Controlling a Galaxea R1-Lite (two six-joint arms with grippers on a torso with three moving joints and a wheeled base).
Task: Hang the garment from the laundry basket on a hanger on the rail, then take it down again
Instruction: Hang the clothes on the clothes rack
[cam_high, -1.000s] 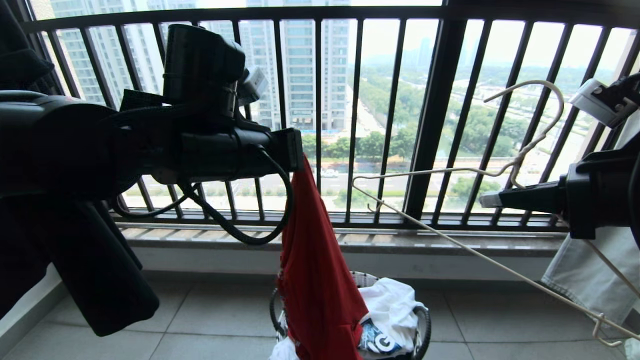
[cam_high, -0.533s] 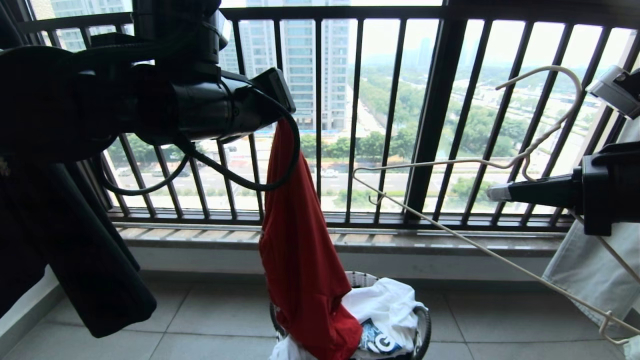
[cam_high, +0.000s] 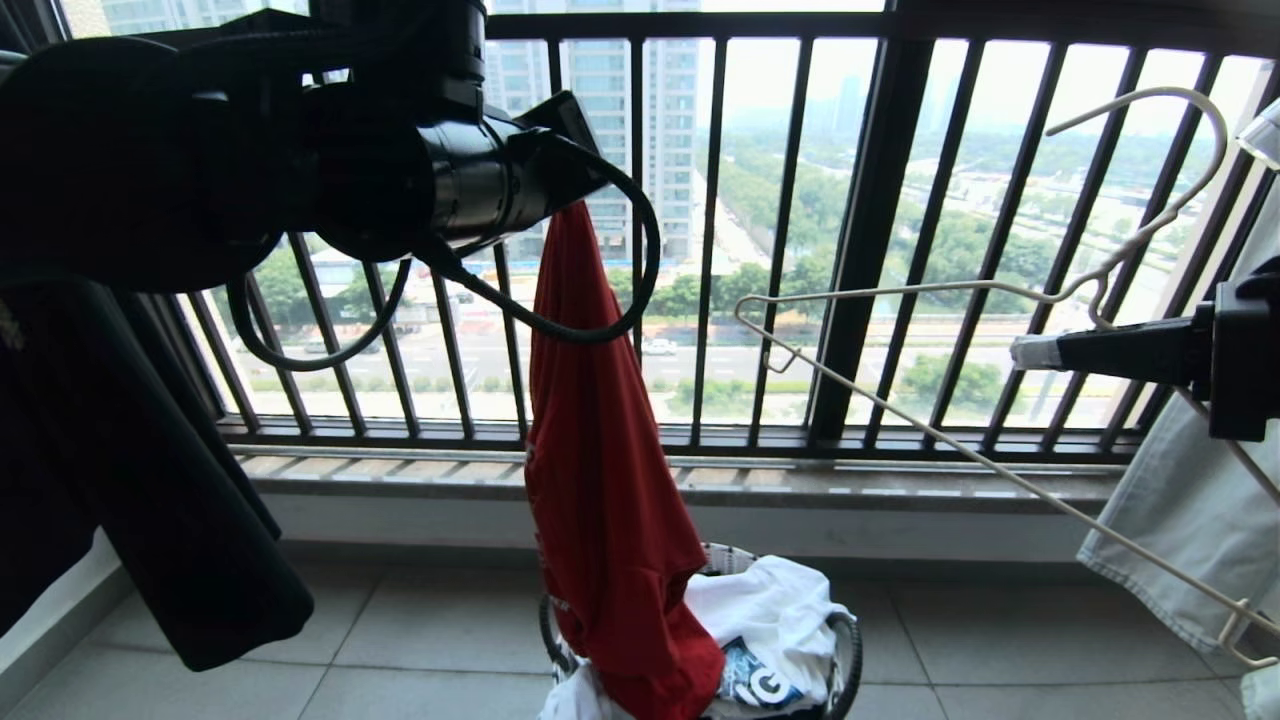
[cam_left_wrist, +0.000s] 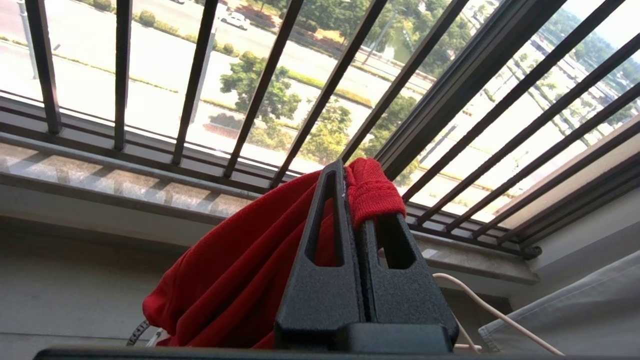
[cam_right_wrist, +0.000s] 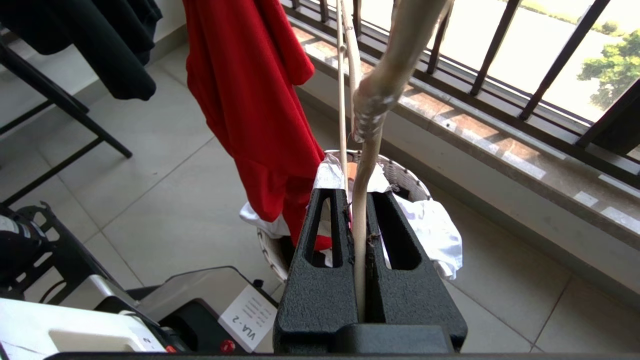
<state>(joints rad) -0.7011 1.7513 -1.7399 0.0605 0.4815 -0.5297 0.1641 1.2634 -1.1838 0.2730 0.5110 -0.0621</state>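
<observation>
The garment (cam_high: 600, 480), a red T-shirt, hangs in a long fold from my left gripper (cam_high: 560, 150), which is raised high at the left and shut on the ribbed collar (cam_left_wrist: 372, 192). The shirt's lower end still lies in the laundry basket (cam_high: 720, 555) on the floor. At the right, my right gripper (cam_high: 1030, 352) is shut on the thin off-white wire hanger (cam_high: 900, 288) just below its twisted neck (cam_right_wrist: 370, 110). The hanger tilts, its hook up toward the right. Between hanger and garment there is a gap. The rail is out of view.
A dark barred window railing (cam_high: 870, 250) and stone sill run across the back. A black garment (cam_high: 200, 560) hangs at the left and grey cloth (cam_high: 1180, 520) at the right. A white printed T-shirt (cam_high: 780, 600) fills the basket. My base (cam_right_wrist: 200, 300) is near the basket.
My left arm has risen, pulling the red garment higher out of the basket. My right gripper has lifted the hanger a little, up and to the right.
</observation>
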